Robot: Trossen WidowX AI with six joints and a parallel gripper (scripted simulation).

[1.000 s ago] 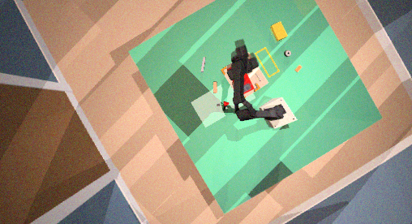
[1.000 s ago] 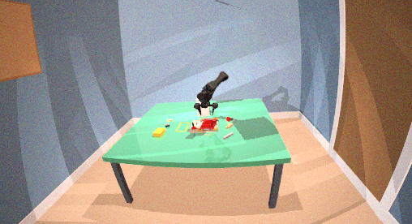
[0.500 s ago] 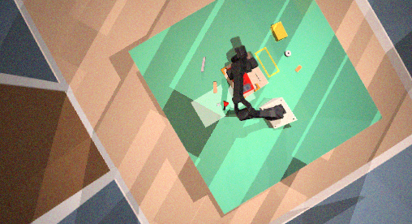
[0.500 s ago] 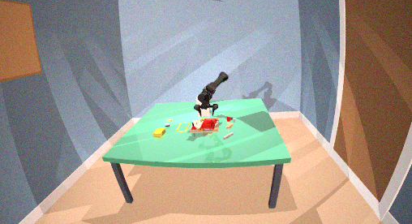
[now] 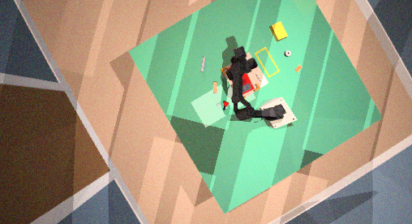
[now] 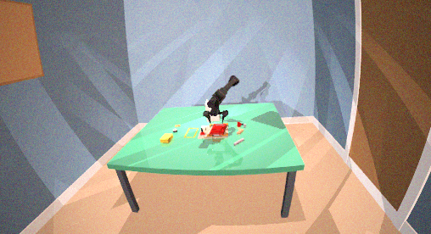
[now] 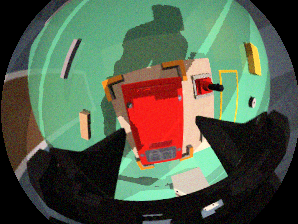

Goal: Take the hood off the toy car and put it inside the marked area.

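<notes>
The toy car's red hood (image 5: 246, 80) (image 6: 219, 129) (image 7: 155, 110) looks like a long flat panel with a grey patch at one end. It lies on a beige base (image 7: 192, 112) with orange corner brackets. My gripper (image 5: 241, 69) (image 6: 216, 121) (image 7: 161, 125) is open and empty, above the car. In the wrist view its fingertips stand to either side of the hood; any contact cannot be made out. The marked area (image 5: 262, 65) (image 6: 190, 138) (image 7: 220, 95) is a yellow outline beside the car.
A black lever (image 7: 215, 87) stands on the base. A yellow block (image 5: 279, 31) (image 6: 166, 138) (image 7: 253, 59) and a white round piece (image 5: 288, 53) (image 7: 252, 102) lie past the outline. A lilac bar (image 5: 203, 64) (image 6: 238, 142) (image 7: 71, 58), an orange block (image 5: 215, 87) (image 7: 85, 125) and a red piece (image 5: 225, 104) lie opposite.
</notes>
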